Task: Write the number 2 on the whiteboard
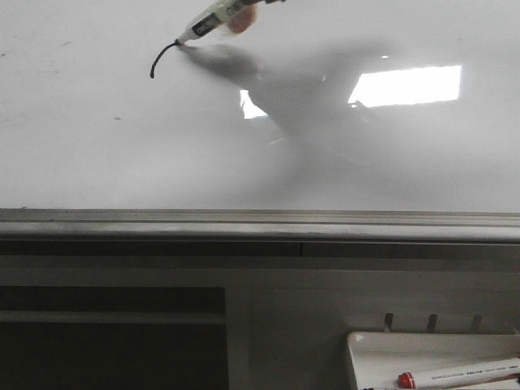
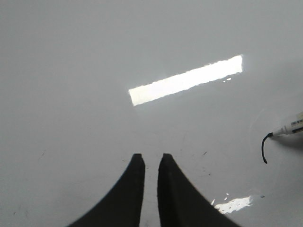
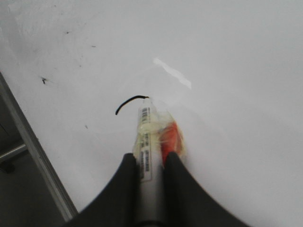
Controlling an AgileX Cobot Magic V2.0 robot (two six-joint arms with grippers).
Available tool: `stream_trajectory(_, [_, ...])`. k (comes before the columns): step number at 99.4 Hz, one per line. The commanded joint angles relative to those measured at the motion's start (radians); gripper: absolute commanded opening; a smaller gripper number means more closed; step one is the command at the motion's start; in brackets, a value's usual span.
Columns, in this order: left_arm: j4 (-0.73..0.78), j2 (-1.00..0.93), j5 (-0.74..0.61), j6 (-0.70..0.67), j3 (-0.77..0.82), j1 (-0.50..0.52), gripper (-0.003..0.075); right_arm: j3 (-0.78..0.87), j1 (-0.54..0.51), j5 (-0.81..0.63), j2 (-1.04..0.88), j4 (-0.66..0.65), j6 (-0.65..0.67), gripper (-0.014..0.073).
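The whiteboard point(image 1: 122, 146) fills the upper part of the front view, glossy white with a grey metal lower edge point(image 1: 244, 221). The number 2 shows only as a short curved black stroke point(image 1: 158, 58), also seen in the left wrist view point(image 2: 264, 149) and the right wrist view point(image 3: 128, 101). My right gripper point(image 3: 151, 158) is shut on a white marker point(image 3: 146, 137) with an orange patch beside it. The marker tip point(image 1: 180, 41) touches the upper end of the stroke. My left gripper point(image 2: 150, 158) hovers over bare board left of the stroke, slightly open, with nothing in it.
Bright glare patches point(image 1: 406, 85) lie on the board right of centre. Below the board's edge, a small white tray point(image 1: 366, 357) at the lower right holds a red-capped marker point(image 1: 459, 375). A dark shelf opening point(image 1: 114, 325) sits at the lower left.
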Motion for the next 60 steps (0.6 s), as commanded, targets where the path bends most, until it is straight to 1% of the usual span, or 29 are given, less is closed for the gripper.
stream_trajectory(1, [-0.003, 0.008, -0.076, -0.008, -0.032, 0.002, 0.005, -0.029, -0.046, -0.002, -0.051, 0.001, 0.004, -0.0055])
stream_trajectory(13, [-0.003, 0.008, -0.078, -0.008, -0.032, 0.002, 0.005, -0.003, -0.063, 0.095, -0.076, 0.001, 0.015, -0.0048])
stream_trajectory(22, [-0.007, 0.008, -0.078, -0.008, -0.032, 0.002, 0.005, 0.03, -0.061, 0.13, -0.072, 0.001, 0.041, -0.0048])
stream_trajectory(36, [-0.007, 0.008, -0.078, -0.008, -0.032, 0.002, 0.005, 0.055, -0.03, 0.115, -0.027, 0.001, 0.045, -0.0048])
stream_trajectory(60, [-0.007, 0.008, -0.078, -0.008, -0.032, 0.002, 0.005, -0.029, 0.049, 0.091, 0.078, 0.001, 0.043, -0.0049])
